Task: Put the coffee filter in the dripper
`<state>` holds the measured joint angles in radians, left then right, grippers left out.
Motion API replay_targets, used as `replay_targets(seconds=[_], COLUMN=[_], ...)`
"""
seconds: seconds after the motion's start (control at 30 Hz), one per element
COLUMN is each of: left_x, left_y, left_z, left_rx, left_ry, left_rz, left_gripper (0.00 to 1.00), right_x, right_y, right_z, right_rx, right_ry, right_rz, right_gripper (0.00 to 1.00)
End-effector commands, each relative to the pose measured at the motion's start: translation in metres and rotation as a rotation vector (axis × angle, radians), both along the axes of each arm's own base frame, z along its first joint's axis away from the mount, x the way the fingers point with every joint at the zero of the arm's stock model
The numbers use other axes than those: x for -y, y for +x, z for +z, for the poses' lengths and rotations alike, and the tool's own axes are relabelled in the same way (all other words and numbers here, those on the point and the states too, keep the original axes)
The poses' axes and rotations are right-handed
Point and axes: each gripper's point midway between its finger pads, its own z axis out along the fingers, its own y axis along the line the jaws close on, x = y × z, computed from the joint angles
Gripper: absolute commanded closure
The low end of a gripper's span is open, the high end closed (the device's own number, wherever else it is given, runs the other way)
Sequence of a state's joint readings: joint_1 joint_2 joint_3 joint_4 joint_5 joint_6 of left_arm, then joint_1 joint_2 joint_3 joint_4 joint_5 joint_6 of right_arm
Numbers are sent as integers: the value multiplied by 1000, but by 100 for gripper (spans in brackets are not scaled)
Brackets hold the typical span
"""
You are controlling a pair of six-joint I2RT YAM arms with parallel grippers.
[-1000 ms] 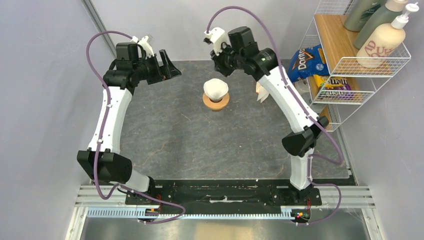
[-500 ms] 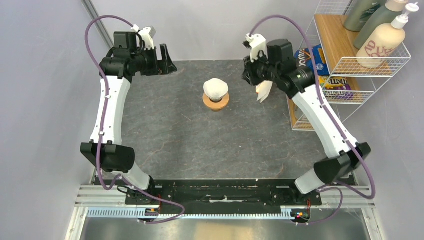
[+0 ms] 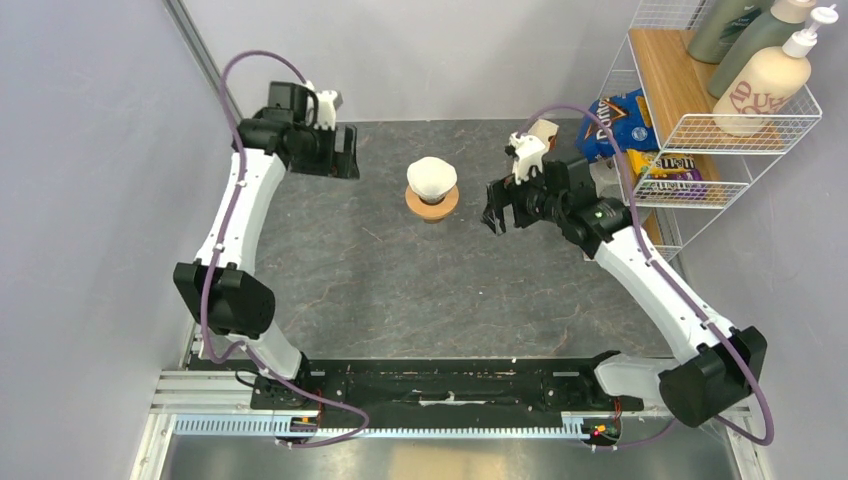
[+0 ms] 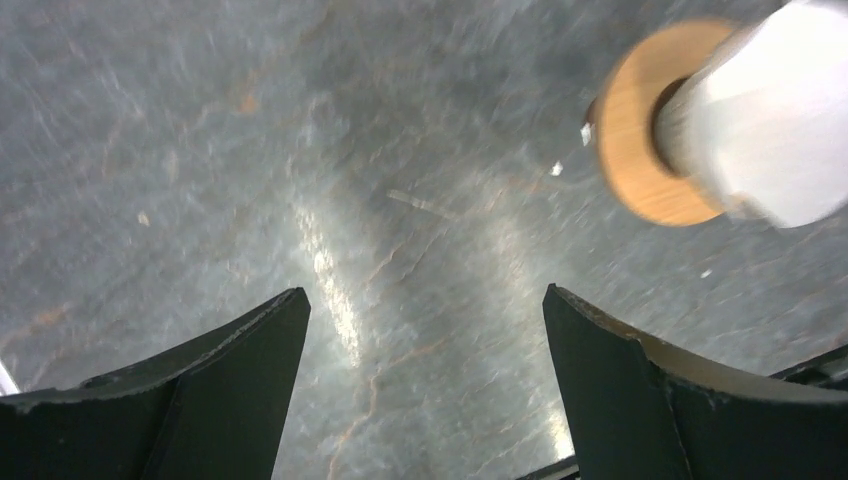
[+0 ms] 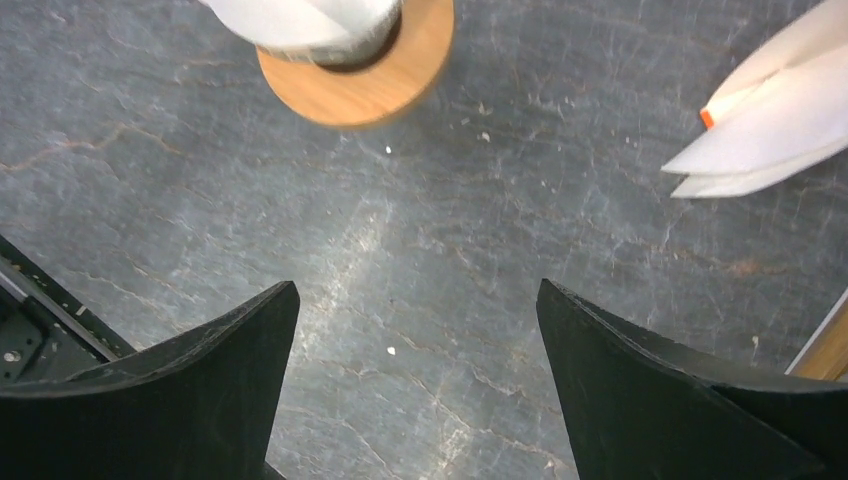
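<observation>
**Placement apparently complete, nothing left in hand**

From the top external camera: shows the coffee filter [image 3: 431, 176] sitting in the dripper [image 3: 421, 209], white paper rising above the wooden collar, at the far middle of the table [image 3: 350, 280]. Puts the left gripper [image 3: 338, 152] well apart on the filter's left and the right gripper [image 3: 497, 210] near on its right, neither touching paper or collar. Cannot settle from up here how wide either pincer stands. Also takes in a wire rack [image 3: 700, 140] of bottles and snack bags at the far right.

From the left wrist: settles the matter for the left pincer, which is released, fingers spread wide over bare table with nothing between them. Catches the dripper [image 4: 635, 150] and the filter [image 4: 770, 120] at the upper right, blurred, the paper filling the hole of the ring.

From the right wrist: gives the same answer for the right pincer, released and empty above the stone-grey surface. Finds the dripper collar [image 5: 415, 75] at the top edge with the filter [image 5: 300, 15] standing in it. Shows spare filters [image 5: 770, 130] lying flat at the upper right, well apart from the dripper.

On progress: reads as essentially done, with the paper in the cone and nothing gripped. Cannot tell how deep or how evenly the paper is seated, since no view looks down into the cone clearly. Leaves, at most, a check of that seating and parking both arms.
</observation>
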<state>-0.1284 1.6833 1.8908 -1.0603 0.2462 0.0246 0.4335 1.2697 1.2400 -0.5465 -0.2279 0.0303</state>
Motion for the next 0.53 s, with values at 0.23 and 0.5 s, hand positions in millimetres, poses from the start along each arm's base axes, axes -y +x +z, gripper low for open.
replay_targets(seconds=[0.23, 0.5], left_x=[-18, -25], left_y=[-46, -39], left_z=[-74, -53], left_rx=[-60, 41], left_ry=[137, 149], left_rz=[35, 78], left_gripper=[5, 4], right_x=[21, 18], right_y=[8, 16], right_z=[-18, 0], right_rx=[93, 121], right_ry=[22, 39], right_rz=[-81, -74], right_gripper=[3, 3])
